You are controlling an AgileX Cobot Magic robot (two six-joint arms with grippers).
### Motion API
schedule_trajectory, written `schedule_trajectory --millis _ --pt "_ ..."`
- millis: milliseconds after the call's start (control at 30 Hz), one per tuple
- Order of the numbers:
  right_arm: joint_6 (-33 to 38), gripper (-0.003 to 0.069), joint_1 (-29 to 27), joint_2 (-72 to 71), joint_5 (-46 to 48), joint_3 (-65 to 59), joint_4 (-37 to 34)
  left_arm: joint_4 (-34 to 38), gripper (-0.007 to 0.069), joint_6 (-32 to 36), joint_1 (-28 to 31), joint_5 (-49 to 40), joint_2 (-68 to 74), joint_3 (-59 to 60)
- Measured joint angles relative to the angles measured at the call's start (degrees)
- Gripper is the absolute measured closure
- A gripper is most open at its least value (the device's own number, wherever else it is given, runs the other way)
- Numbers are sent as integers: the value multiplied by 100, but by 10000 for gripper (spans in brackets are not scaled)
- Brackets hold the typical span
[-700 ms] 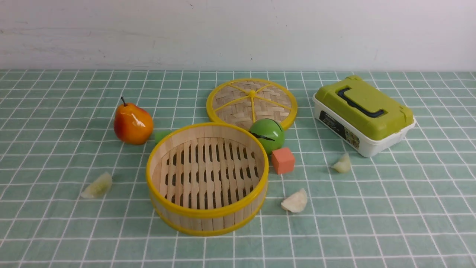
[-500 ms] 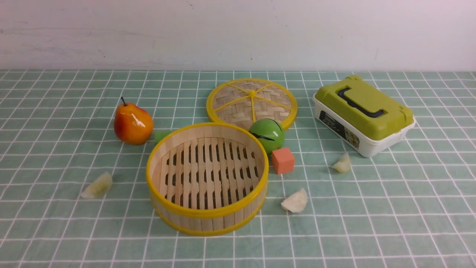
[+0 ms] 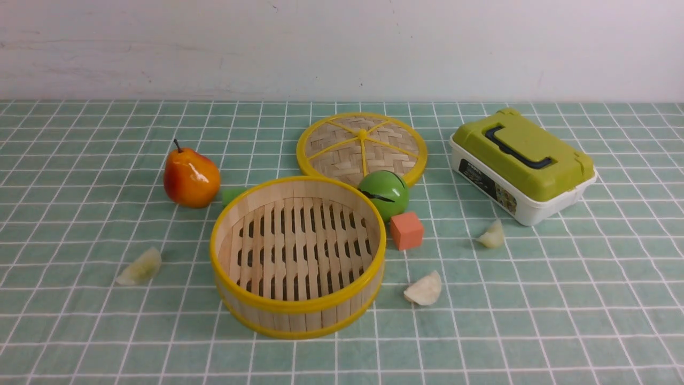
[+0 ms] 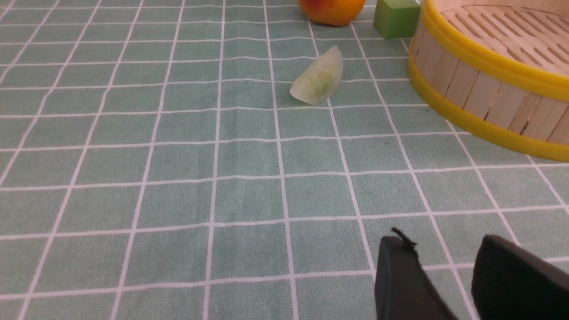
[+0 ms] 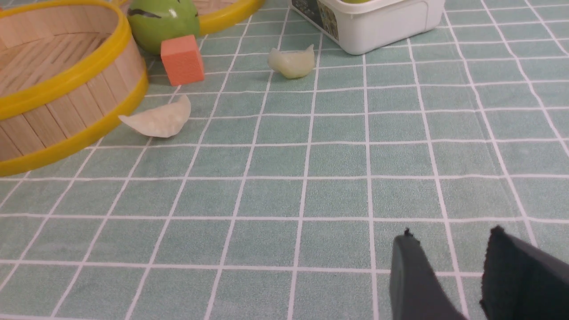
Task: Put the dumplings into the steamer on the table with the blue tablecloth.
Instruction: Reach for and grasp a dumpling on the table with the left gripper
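Nearby, left claw (image 4: 442, 243) and right claw (image 5: 450, 235) parted, empty, orange cube (image 3: 406, 230), green ball (image 3: 383, 194) beside steamer (image 3: 299, 321).

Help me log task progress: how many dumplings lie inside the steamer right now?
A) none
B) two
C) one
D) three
A: the steamer shows only its bare slat floor; the left dumpling, the middle dumpling and the right dumpling all lie outside it on the tablecloth.
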State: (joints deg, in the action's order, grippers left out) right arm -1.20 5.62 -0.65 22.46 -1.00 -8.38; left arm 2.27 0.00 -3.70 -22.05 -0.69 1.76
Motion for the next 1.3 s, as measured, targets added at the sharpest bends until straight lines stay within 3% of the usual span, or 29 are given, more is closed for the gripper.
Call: schedule_trajectory --millis 300,533,733,967,1100,1233,1300 --pt "0 419 0 0 -6 0 53 -17 387 0 0 113 0 0" --pt "6 419 0 0 -227 -18 445 -19 387 0 0 741 0 0" --pt "6 419 0 0 -1516 -57 1223 -19 387 0 0 2085 0 0" --pt "-110 419 0 0 -3121 -57 1436 -19 387 0 0 4122 0 0" --pt "-833 419 0 0 -4071 -57 1441 -19 387 -639 0 4965 0 0" --pt "-1426 419 0 0 -4845 -57 1426 -20 399 -2383 0 5522 0 -26" --pt "-1452 419 0 0 -4920 -18 1347 -97 431 -2914 0 5385 0 -215"
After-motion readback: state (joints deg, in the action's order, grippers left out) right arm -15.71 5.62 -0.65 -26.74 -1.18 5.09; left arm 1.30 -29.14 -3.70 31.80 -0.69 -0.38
